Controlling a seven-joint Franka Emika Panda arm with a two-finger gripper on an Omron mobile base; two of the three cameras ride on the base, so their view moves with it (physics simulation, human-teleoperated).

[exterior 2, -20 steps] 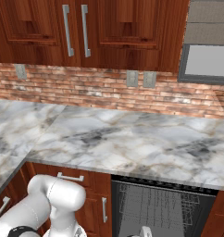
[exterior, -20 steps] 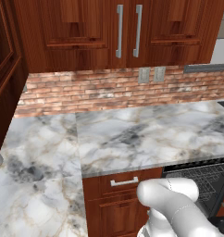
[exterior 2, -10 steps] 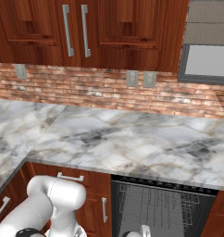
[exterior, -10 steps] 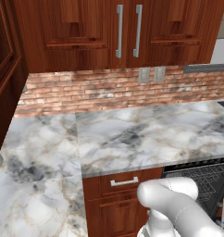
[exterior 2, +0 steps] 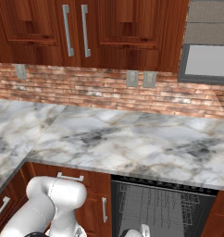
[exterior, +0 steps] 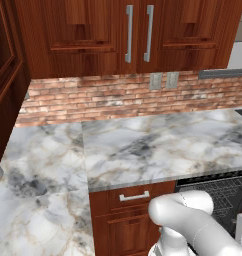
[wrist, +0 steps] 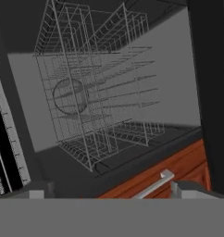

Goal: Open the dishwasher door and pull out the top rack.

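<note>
Dark finger tips of the gripper (wrist: 109,192) stand wide apart at the bottom of the hand view, and nothing sits between them. They hold nothing right now.

Just past them I see the top rack (wrist: 93,88), a basket of thin grey wire. It sits inside the dark box of the dishwasher, and the hand view looks at it tilted over on its side. From the right base view, the wire rack (exterior 2: 160,208) shows through the open front, under the marble counter (exterior 2: 132,139). The dishwasher door seems to be down already, but I cannot see it clearly, so I think the pull on the rack is the step still to do.

What could go wrong? The wires are very thin. If the fingers close in a gap between rods, they will catch air and the rack will not come out. The hand is tilted too, so it could slide off a rod. Beside the opening is a wooden drawer (wrist: 178,173) with a silver handle (wrist: 153,184). The fingers could bump or grab that by mistake.
</note>
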